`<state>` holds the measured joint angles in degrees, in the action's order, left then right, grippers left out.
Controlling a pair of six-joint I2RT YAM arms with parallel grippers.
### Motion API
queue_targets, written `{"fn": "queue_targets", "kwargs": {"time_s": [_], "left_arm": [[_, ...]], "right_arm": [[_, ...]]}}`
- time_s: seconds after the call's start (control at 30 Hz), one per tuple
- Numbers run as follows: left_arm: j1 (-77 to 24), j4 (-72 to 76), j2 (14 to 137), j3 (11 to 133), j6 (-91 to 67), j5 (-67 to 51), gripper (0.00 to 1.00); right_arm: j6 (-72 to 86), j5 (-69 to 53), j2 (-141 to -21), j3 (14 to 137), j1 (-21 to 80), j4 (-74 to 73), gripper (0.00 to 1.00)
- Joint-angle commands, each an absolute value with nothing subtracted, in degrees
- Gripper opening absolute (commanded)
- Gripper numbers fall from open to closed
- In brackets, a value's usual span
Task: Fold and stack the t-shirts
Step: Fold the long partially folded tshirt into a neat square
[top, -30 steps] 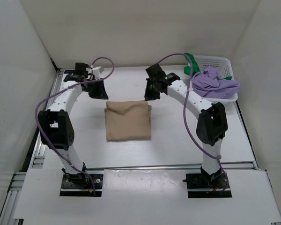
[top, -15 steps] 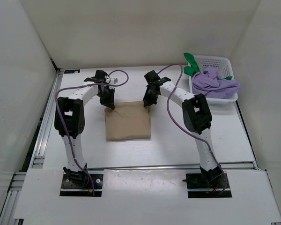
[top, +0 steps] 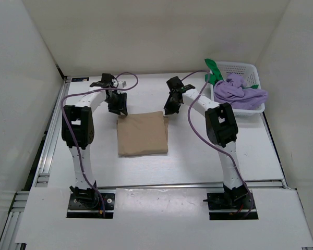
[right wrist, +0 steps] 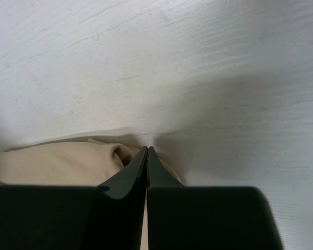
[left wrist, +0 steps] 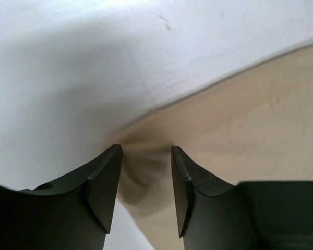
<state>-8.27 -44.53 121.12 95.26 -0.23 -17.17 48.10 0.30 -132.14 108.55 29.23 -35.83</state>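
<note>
The tan t-shirt lies folded into a rectangle mid-table. My left gripper hangs over its far left corner. In the left wrist view that gripper is open, with the bunched corner of the tan cloth lying loose in the gap. My right gripper is at the far right corner. Its jaws are shut, and the tan cloth puckers up to the tips on both sides. The purple t-shirt and the green t-shirt lie crumpled in the basket.
A white mesh basket stands at the back right, against the wall. White walls close in the table on the left, back and right. Both arms arch from their bases at the near edge towards the far half of the table.
Both arms came down to the tan shirt's far corners. The left jaws closed on its corner and opened again; the right jaws closed and stay shut.
</note>
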Motion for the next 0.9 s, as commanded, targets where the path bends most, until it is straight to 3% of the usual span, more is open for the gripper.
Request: {"fn": "queue_targets", "kwargs": {"time_s": [0.0,0.13,0.2,0.27,0.37,0.63,0.83,0.87], "left_arm": [[-5.10,-43.42,117.69,99.40,0.00,-17.40,0.56],[-3.08,-43.42,110.76,96.52,0.00,-19.50,0.71],[-1.68,-43.42,106.19,91.53,0.00,-20.74,0.80],[-1.15,-43.42,102.50,87.12,0.00,-23.10,0.81],[-1.14,-44.56,100.20,78.51,0.00,-23.81,0.81],[-2.90,-46.32,102.65,69.09,0.00,-27.16,0.80],[-3.43,-46.32,108.18,70.22,0.00,-26.80,0.72],[-4.21,-46.32,108.89,70.22,0.00,-26.81,0.65]], "right_arm": [[45.79,3.42,-125.34,107.32,28.92,-36.56,0.00],[43.95,6.85,-117.36,101.70,28.92,-38.75,0.03],[43.42,7.38,-113.75,98.45,29.61,-39.46,0.09],[43.42,7.38,-111.81,93.71,30.58,-40.08,0.12],[42.90,6.69,-109.78,88.62,33.13,-40.08,0.18],[44.74,6.68,-104.51,80.60,38.23,-40.08,0.18],[46.31,8.69,-99.15,75.77,40.78,-41.21,0.18],[46.32,9.66,-98.44,75.15,40.78,-41.22,0.18]]}}
